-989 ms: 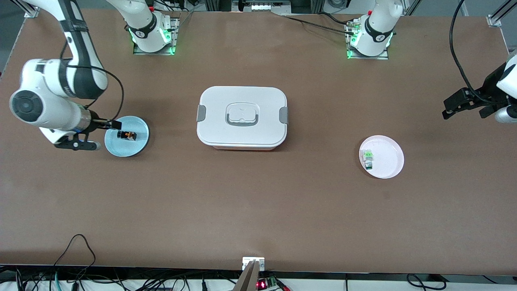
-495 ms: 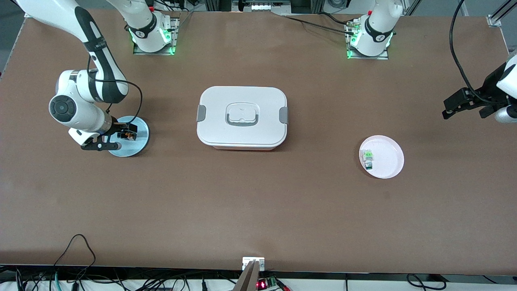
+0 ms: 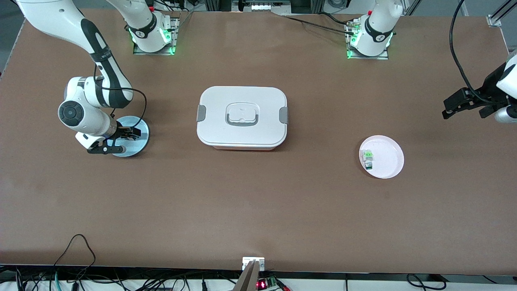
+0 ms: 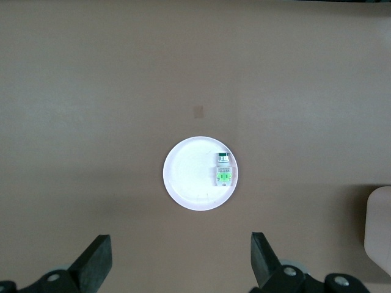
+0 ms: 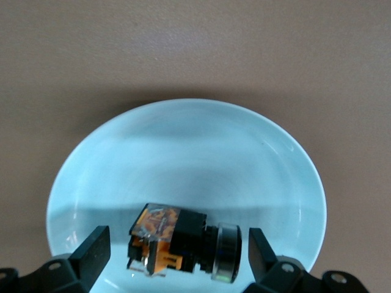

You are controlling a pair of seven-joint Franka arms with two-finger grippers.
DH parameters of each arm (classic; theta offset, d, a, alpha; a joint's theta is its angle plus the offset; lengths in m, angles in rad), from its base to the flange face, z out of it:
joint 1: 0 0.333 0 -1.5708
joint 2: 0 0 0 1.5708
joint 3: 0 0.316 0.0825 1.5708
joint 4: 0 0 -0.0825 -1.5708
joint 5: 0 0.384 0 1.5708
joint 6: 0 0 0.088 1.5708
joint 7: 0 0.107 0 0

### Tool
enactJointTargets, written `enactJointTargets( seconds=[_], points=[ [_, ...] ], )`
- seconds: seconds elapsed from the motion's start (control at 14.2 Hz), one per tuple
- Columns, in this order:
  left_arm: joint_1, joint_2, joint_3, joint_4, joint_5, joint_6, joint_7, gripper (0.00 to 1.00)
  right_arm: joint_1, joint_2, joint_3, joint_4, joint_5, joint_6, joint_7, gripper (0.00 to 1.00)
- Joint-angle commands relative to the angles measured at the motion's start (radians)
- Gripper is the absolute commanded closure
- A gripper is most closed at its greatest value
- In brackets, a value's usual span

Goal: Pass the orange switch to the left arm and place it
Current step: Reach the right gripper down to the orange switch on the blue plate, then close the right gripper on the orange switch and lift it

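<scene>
Orange switch [image 5: 183, 241] sits on its side in the pale blue plate [image 5: 183, 152], toward the right arm's end of the table [image 3: 258, 210], and it lies right between the spread fingers [image 5: 91, 250] of the right hand [image 3: 128, 132]. That hand is low over the plate, fingers wide apart on either side of the switch, not pressing it as far as the right wrist view shows. In the front view the switch itself is hidden under the hand.

The box [image 3: 242, 117] stands in the middle of the table, lid on, well apart from the blue plate and from the pink plate [image 3: 387, 159].

At the left arm's end, the left hand [image 3: 464, 104] waits up in the air by the table's edge, open, with its fingers [image 4: 98, 259] parted wide. The left wrist view looks down on the pink plate, where the green-and-white component [image 4: 223, 171] lies near the rim.
</scene>
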Motion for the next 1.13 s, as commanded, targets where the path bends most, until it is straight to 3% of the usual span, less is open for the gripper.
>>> enactJointTargets(
  seconds=[0.0, 0.07, 0.35, 0.49, 0.92, 1.06],
  points=[
    [0.002, 0.012, -0.002, 0.026, 0.013, -0.02, 0.008, 0.0, -0.011, 0.012, -0.004, -0.006, -0.012, 0.023, -0.012, 0.02],
    [0.002, 0.011, -0.002, 0.028, 0.013, -0.018, 0.01, 0.0, -0.011, 0.012, -0.004, -0.006, -0.012, 0.022, -0.012, 0.11],
    [0.0, 0.011, -0.008, 0.026, 0.013, -0.02, 0.007, 0.0, -0.011, 0.014, -0.004, -0.006, -0.012, 0.017, -0.015, 0.68],
    [0.0, 0.011, -0.009, 0.028, 0.013, -0.02, 0.004, 0.0, -0.011, 0.008, -0.004, -0.003, -0.012, 0.014, -0.019, 0.87],
    [-0.004, 0.009, -0.014, 0.028, 0.013, -0.021, -0.006, 0.0, -0.008, -0.107, 0.026, 0.038, 0.0, -0.036, -0.177, 0.96],
    [-0.003, 0.009, -0.012, 0.026, 0.013, -0.021, -0.006, 0.0, -0.008, -0.149, 0.077, 0.087, 0.023, -0.105, -0.211, 0.96]
  ],
)
